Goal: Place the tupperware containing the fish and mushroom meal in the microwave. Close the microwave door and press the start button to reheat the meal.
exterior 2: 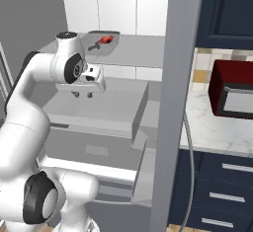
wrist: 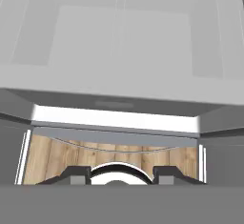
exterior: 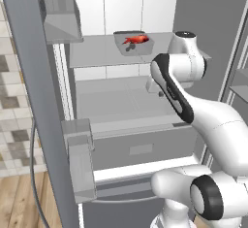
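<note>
Reaching for the tupperware (exterior: 143,48) is judged to be the step in hand, since nothing has yet been lifted. The tupperware is seen on the upper shelf (exterior: 92,52) of an open refrigerator, towards the back and to the right of the shelf's middle, upright and flat on its base. The fish and mushroom meal (exterior: 136,40) lies inside it. The gripper (exterior 2: 83,94) hangs below that shelf, pointed downward over the lower shelf (exterior 2: 108,102) and well apart from the tray. In the hand view the fingertips (wrist: 75,175) are seen partly spread, with nothing between them.

For a sound grasp, the hand would best be raised clear of the upper shelf's front edge before being carried inward, so that the shelf is not struck from beneath. One sloped wall should be pinched from above, at the near short side, with the tray kept level so that the meal is not spilled.

The tray's long axis appears to run from front to back, roughly perpendicular to the shelf's front edge. The red-orange fish is laid across that axis, slightly askew; which end is the head cannot be told. The dark mushroom lump sits just beside it, toward the front.
</note>
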